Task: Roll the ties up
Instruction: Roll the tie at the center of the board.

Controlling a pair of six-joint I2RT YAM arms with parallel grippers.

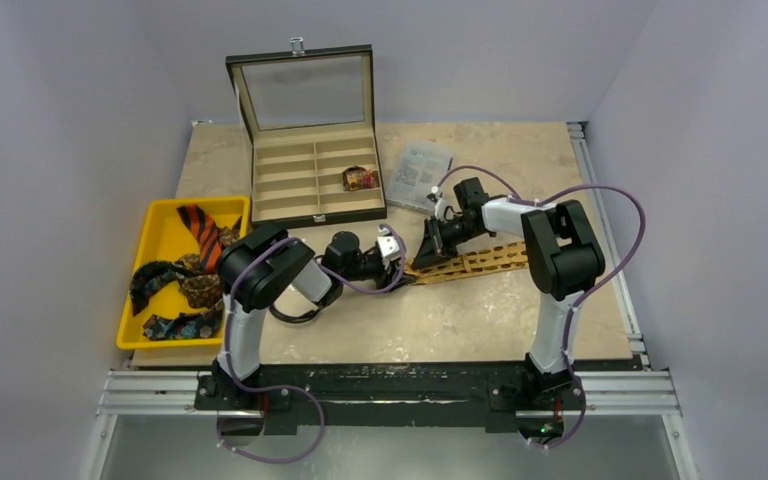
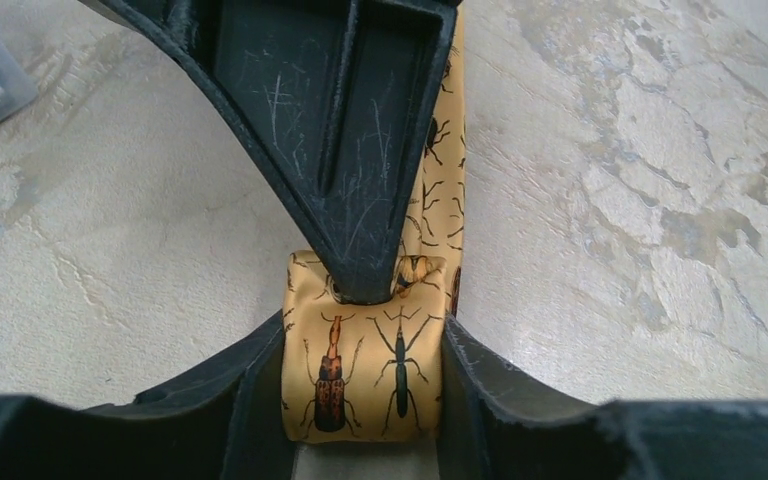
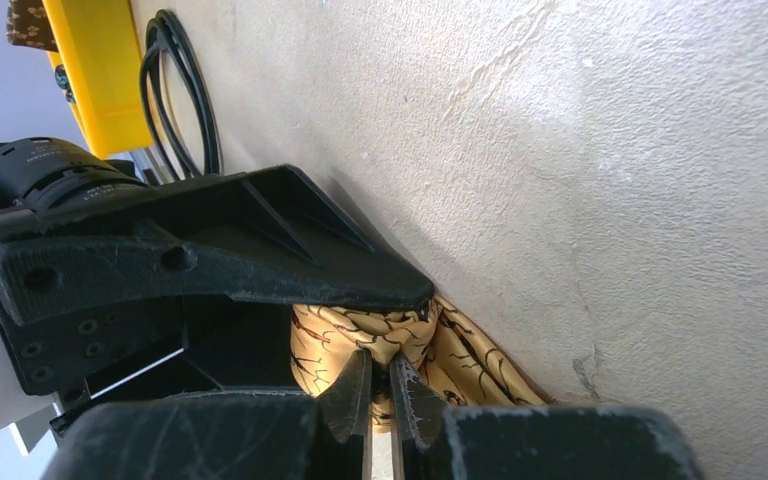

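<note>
A tan-gold tie point(image 1: 480, 260) printed with insects lies across the middle of the table, and its left end is rolled into a short coil point(image 2: 360, 385). My left gripper point(image 2: 365, 335) holds that coil, one finger pressed against each side. My right gripper point(image 3: 380, 375) comes in from the far side and is shut on a fold of the same tie point(image 3: 470, 365) at the coil's top. In the top view the left gripper point(image 1: 400, 263) and the right gripper point(image 1: 428, 250) meet at the tie's left end. An orange tie with black stripes point(image 1: 200, 232) and several dark ties lie in the yellow tray point(image 1: 165, 235).
An open wooden compartment box point(image 1: 305, 170) with a glass lid stands at the back, one rolled tie point(image 1: 360, 179) in its right compartment. A clear plastic pack point(image 1: 420, 172) lies beside it. A black cable loop point(image 3: 175, 90) lies near the tray point(image 3: 100, 80).
</note>
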